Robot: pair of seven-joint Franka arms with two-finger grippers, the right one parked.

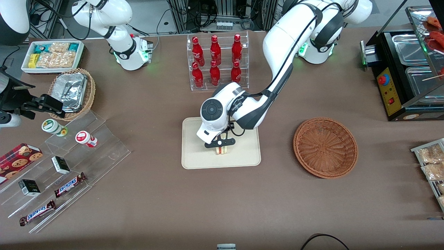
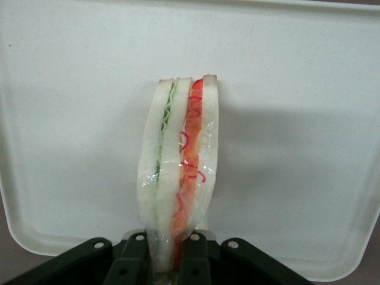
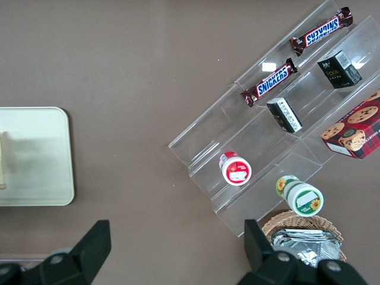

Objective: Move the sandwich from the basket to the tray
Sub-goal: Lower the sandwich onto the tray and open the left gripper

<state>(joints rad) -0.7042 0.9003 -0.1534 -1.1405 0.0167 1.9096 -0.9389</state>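
The working white arm reaches down from its base over the brown tabletop [image 1: 242, 208], bent at the elbow, wrist pointing straight down above the flat cream-beige rectangular tray [image 1: 197, 159]. Its claw [image 1: 220, 146] is clenched on the triangular wedge sandwich of pale bread with red and green filling [image 2: 178, 172], which stands upright on edge on the tray. The round reddish-brown woven wicker basket [image 1: 325, 147] sits beside the tray, toward the working arm's end.

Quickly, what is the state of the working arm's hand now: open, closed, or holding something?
Left hand: closed on the sandwich, over the tray; the basket is empty.
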